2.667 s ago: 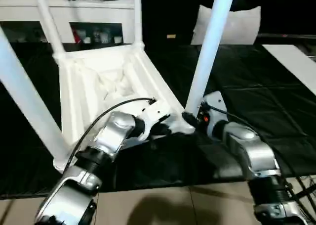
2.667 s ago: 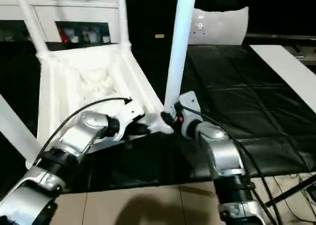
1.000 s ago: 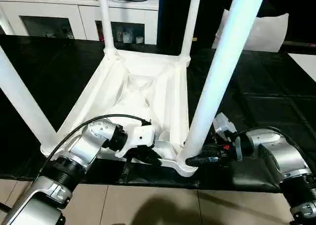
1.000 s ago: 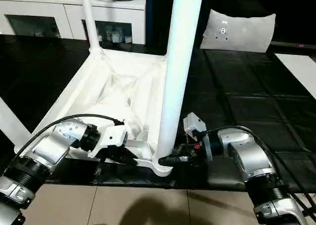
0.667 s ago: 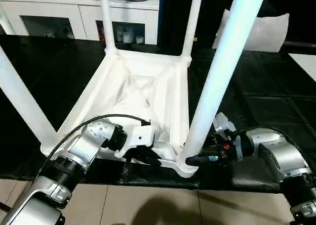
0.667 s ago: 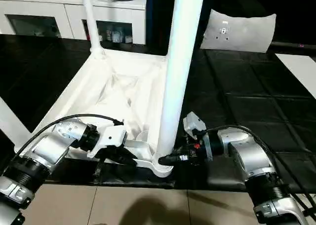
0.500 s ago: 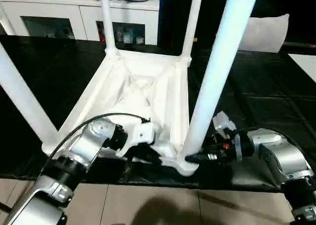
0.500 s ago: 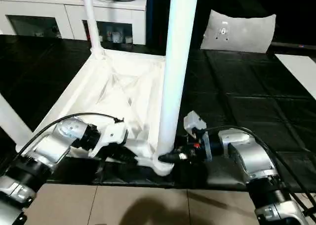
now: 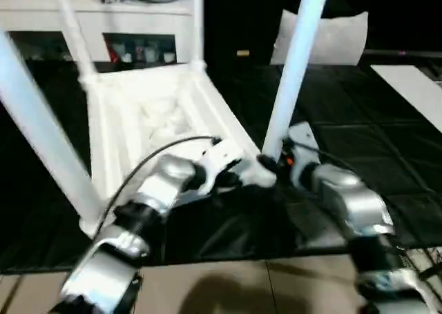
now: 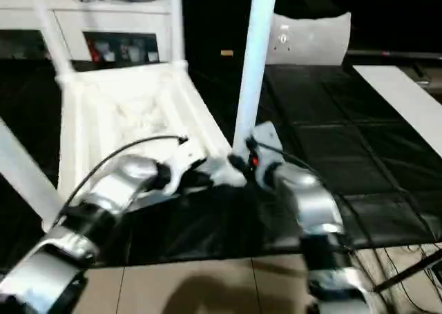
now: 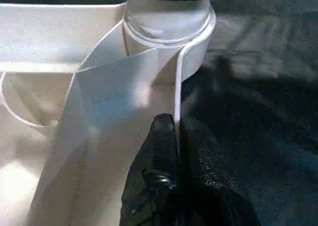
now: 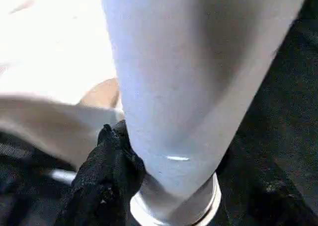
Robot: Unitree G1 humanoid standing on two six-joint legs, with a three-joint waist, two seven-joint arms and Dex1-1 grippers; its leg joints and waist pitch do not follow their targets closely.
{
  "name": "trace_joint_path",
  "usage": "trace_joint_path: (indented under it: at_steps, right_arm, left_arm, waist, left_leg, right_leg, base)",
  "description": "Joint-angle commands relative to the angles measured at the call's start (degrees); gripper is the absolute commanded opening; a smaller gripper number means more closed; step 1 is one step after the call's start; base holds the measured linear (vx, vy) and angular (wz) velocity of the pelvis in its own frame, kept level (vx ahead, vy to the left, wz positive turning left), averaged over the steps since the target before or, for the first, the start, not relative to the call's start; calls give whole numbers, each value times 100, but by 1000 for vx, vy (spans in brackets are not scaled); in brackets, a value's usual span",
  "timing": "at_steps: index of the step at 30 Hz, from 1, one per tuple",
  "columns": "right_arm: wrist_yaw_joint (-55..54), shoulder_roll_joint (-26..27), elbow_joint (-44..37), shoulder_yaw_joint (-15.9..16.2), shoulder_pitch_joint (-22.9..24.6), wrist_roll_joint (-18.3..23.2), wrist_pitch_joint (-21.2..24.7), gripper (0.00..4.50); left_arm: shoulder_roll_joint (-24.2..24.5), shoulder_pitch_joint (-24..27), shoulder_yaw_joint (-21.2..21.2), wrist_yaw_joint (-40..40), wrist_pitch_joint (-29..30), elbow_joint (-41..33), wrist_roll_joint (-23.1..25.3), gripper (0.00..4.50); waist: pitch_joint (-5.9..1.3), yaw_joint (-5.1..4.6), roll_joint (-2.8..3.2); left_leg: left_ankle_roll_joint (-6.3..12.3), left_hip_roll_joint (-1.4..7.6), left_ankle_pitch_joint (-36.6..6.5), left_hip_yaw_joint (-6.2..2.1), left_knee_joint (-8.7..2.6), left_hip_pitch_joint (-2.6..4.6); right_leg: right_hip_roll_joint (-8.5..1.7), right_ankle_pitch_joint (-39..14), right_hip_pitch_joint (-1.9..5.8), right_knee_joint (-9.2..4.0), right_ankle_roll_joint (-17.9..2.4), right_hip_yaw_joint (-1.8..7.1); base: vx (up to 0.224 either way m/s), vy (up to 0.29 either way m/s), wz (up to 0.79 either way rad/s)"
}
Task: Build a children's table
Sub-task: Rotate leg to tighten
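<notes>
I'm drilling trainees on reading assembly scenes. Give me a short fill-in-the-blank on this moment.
1. The children's table lies upside down with ____ legs standing up from its corners.
2. The left gripper pinches the tabletop's thin ____.
3. The right gripper sits at the ____ of the near leg.

Missing words: four; rim; base

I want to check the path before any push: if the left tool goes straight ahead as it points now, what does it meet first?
The left tool is shut on the thin edge of the table top. Straight ahead along that edge, it would probably meet the round corner socket with the leg in it; depth is unclear.
</notes>
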Motion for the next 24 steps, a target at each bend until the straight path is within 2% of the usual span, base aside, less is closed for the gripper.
trace_joint_path:
  at_steps: [1, 2, 3, 4, 5, 6, 8, 9, 10, 14, 17, 19, 21, 24]
  right_arm:
    - [41, 362, 94, 375, 12, 90, -197, 263]
    - [77, 362, 55, 336, 26, 133, -207, 263]
    - [79, 381, 12, 301, 35, 152, -183, 263]
    - [127, 375, -35, 287, 51, 169, -187, 297]
    - [140, 373, -86, 276, 71, 168, -178, 297]
    - [202, 319, -144, 280, 111, 162, -218, 308]
    - [247, 255, -174, 285, 147, 159, -282, 326]
    - [261, 215, -166, 289, 164, 159, -350, 326]
    - [425, 37, -177, 219, 234, 219, -506, 352]
    - [852, -297, -243, 152, 341, 318, -691, 386]
    - [1831, -968, -253, 150, 420, 440, -1006, 410]
    - [2085, -1099, -266, 130, 421, 510, -1033, 430]
    - [2319, -1211, -287, 127, 424, 566, -1060, 444]
    - [2827, -1497, -272, 205, 419, 644, -1180, 447]
  left_arm:
    - [-289, -323, 128, 274, -104, -185, -102, 0]
    - [-259, -302, 131, 248, -93, -215, -96, 0]
    - [-250, -295, 140, 252, -86, -218, -92, 0]
    - [-218, -279, 131, 219, -102, -227, -88, 0]
    - [-188, -271, 122, 209, -126, -214, -92, 0]
    - [-131, -241, 112, 141, -214, -221, -108, 0]
    - [-78, -209, 106, 82, -261, -229, -120, 0]
    - [-51, -191, 111, 51, -288, -228, -123, 0]
    - [79, -98, 77, -130, -415, -285, -112, 0]
    - [285, 44, 2, -438, -654, -369, -103, 0]
    - [600, 247, -135, -1044, -922, -539, -166, 0]
    - [679, 285, -180, -1191, -997, -584, -170, 0]
    - [746, 321, -209, -1339, -1063, -636, -192, 0]
    - [898, 392, -280, -1706, -1236, -732, -250, 0]
  waist:
    - [-451, 56, 8]
    - [-466, 52, 3]
    - [-484, 59, 1]
    - [-489, 63, -14]
    - [-467, 72, -12]
    - [-458, 74, -12]
    - [-439, 108, -2]
    - [-437, 105, -18]
    - [-429, 119, -13]
    - [-416, 131, -14]
    - [-416, 162, -7]
    - [-410, 176, -21]
    - [-401, 205, -22]
    - [-405, 249, -23]
  left_leg:
    - [361, 357, 384, -188, -348, -100]
    - [453, 374, 626, -198, -333, -113]
    - [506, 378, 758, -200, -318, -115]
    - [644, 379, 972, -190, -302, -117]
    - [746, 371, 980, -174, -305, -117]
    - [770, 367, 931, -165, -306, -116]
    - [739, 355, 663, -141, -319, -105]
    - [717, 361, 631, -139, -323, -105]
    - [666, 367, 548, -142, -331, -97]
    - [635, 369, 435, -141, -339, -101]
    - [616, 366, 321, -135, -338, -103]
    - [639, 351, 282, -126, -336, -111]
    - [614, 334, 165, -115, -340, -94]
    - [586, 334, 126, -112, -341, -97]
  right_leg:
    - [-620, -1007, 427, -345, 36, 561]
    - [-620, -604, 434, -255, -139, 584]
    - [-628, -381, 439, -209, -222, 597]
    - [-630, -12, 427, -155, -384, 615]
    - [-634, 38, 419, -155, -480, 620]
    - [-635, -28, 418, -166, -498, 620]
    - [-634, -457, 423, -231, -424, 616]
    - [-632, -533, 420, -236, -394, 619]
    - [-625, -683, 418, -255, -338, 615]
    - [-618, -796, 414, -268, -259, 619]
    - [-613, -892, 422, -278, -201, 627]
    - [-603, -915, 421, -281, -183, 623]
    - [-585, -1172, 410, -326, -106, 609]
    - [-584, -1295, 412, -336, -41, 607]
  base:
    - [0, 0, 0]
    - [0, 0, 0]
    - [0, 0, 0]
    - [0, 0, 0]
    - [0, 0, 0]
    - [0, 0, 0]
    - [0, 0, 0]
    - [0, 0, 0]
    - [0, 0, 0]
    - [0, 0, 0]
    - [0, 0, 0]
    - [0, 0, 0]
    - [0, 0, 0]
    - [0, 0, 0]
